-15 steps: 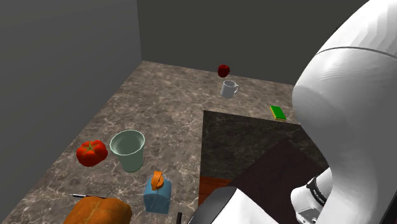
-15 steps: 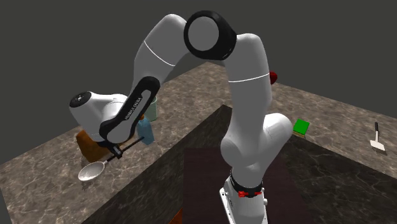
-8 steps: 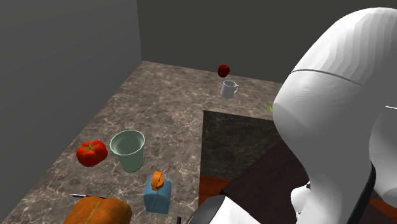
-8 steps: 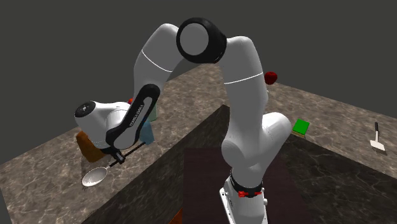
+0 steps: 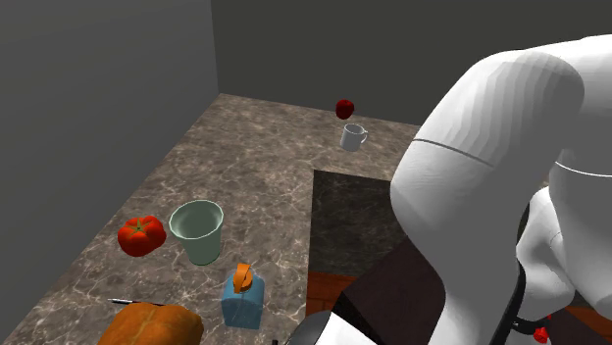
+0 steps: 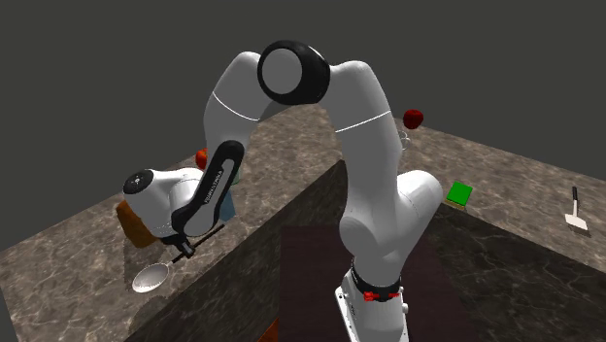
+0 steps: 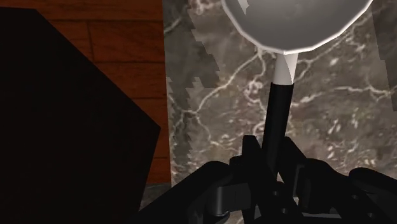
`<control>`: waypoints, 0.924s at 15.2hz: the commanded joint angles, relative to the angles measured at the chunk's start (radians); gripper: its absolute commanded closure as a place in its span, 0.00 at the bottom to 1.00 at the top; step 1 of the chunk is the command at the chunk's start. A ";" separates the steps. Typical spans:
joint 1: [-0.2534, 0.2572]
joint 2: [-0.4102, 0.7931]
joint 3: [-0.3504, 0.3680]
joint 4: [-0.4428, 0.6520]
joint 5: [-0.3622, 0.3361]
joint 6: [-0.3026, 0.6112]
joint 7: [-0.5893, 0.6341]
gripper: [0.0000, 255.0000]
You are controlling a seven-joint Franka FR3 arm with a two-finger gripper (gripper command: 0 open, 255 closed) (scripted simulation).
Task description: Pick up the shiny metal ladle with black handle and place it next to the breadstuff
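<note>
My gripper (image 7: 272,153) is shut on the black handle of the ladle (image 7: 280,95), whose shiny grey bowl (image 7: 296,22) points away from the fingers over the marble counter. In the second exterior view the ladle (image 6: 153,278) hangs low over the counter's near end, just below my gripper (image 6: 182,251). The breadstuff is a brown loaf (image 6: 133,223) right behind the hand there. The loaf (image 5: 152,325) lies at the lower left of the shoulder view.
A blue and orange object (image 5: 242,296), a pale green cup (image 5: 198,230) and a tomato (image 5: 141,235) stand near the loaf. Farther off are a grey mug (image 5: 352,136), a red apple (image 5: 344,108), a green block (image 6: 460,194) and a spatula (image 6: 576,214). The dark stand (image 6: 320,282) adjoins the counter.
The arm has swung down and towards the counter's near end, carrying the ladle lower, closer to the surface beside the loaf. The gripper has stayed shut on the handle.
</note>
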 commanded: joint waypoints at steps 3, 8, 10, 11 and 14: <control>0.032 0.046 -0.038 0.018 -0.046 0.022 0.035 1.00; 0.039 0.057 -0.048 0.023 -0.056 0.027 0.042 1.00; 0.039 0.057 -0.048 0.023 -0.056 0.027 0.042 1.00; 0.039 0.057 -0.048 0.023 -0.056 0.027 0.042 1.00; 0.039 0.057 -0.047 0.022 -0.056 0.027 0.042 0.00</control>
